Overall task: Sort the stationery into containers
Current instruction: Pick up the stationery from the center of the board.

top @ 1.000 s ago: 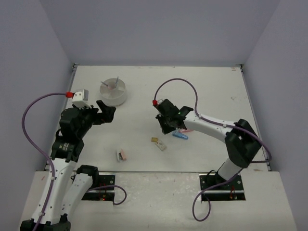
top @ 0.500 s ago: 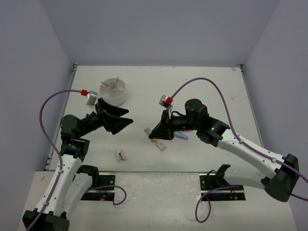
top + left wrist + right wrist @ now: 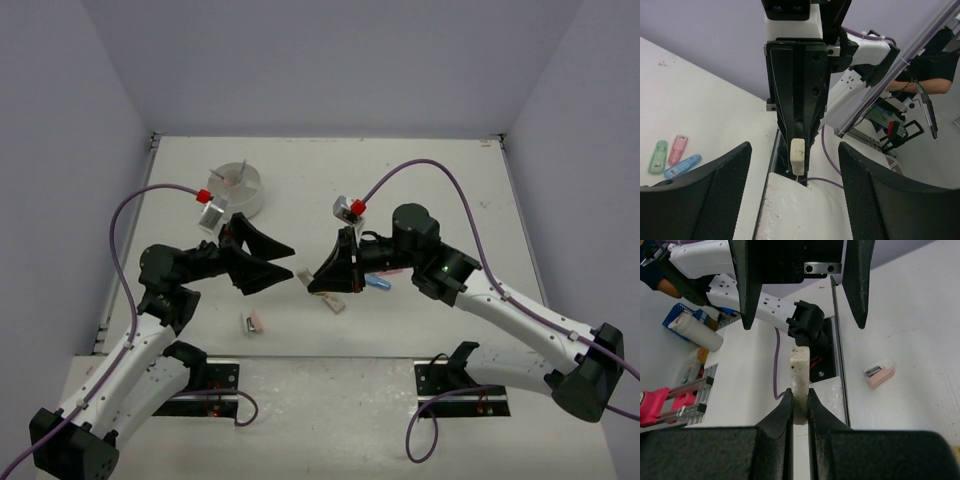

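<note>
My right gripper point(image 3: 800, 401) is shut on a small whitish eraser point(image 3: 801, 369) and holds it above the table, its free end pointing left. In the top view the eraser point(image 3: 301, 272) sits at the tip of the right gripper point(image 3: 311, 279). Facing it, my left gripper point(image 3: 279, 262) is open. Its fingers point(image 3: 715, 195) stand wide just short of the eraser point(image 3: 797, 154) without touching it. The round white divided dish point(image 3: 237, 190) stands at the back left with small items inside. A pink piece point(image 3: 255, 321) lies near the front.
Green point(image 3: 659, 156), pink point(image 3: 678, 149) and blue point(image 3: 684, 165) capsule-shaped pieces lie together on the table under the right arm. A tan piece point(image 3: 333, 303) rests beside them. Grey walls enclose the table on three sides.
The right gripper lifted the eraser off the table and turned it to the left. The left arm swung right to meet it, and its jaws have narrowed somewhat.
</note>
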Controlling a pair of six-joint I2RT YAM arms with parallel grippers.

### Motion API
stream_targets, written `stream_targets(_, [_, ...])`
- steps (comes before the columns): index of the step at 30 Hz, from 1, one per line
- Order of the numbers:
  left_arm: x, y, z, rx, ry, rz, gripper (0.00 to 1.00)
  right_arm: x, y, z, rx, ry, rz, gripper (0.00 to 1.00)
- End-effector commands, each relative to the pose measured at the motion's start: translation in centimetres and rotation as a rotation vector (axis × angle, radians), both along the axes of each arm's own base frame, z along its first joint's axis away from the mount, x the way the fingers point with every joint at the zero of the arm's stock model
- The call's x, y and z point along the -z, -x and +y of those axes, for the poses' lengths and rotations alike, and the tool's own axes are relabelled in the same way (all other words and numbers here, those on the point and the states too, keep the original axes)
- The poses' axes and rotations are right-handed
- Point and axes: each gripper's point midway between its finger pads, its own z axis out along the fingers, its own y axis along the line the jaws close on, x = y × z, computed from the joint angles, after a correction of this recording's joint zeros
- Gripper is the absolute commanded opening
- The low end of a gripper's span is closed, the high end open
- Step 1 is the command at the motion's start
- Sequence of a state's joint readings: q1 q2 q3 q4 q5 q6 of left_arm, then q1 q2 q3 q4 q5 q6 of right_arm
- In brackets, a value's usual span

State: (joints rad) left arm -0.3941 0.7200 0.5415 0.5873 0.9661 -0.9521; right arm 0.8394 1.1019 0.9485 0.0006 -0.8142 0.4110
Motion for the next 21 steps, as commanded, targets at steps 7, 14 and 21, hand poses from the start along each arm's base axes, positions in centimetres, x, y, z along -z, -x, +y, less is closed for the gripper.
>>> stream_targets(7, [-0.4,0.2,-0.8,0.034,0.025,0.002,0.59,-4.3,0.9,-0.4,-0.035,-0.085,-0.076,0.0])
stream_targets(14, [-1.0,0.6,-1.4,0.053,0.037,0.001,0.53,-4.4,0.3,-0.2,-0.019,-0.071,-0.088,0.0])
stream_targets(21, [-1.6,1.4,-2.0,0.083,0.049,-0.009,0.39,-4.3,-0.1,0.0,-0.004,-0.063,-0.093,0.0])
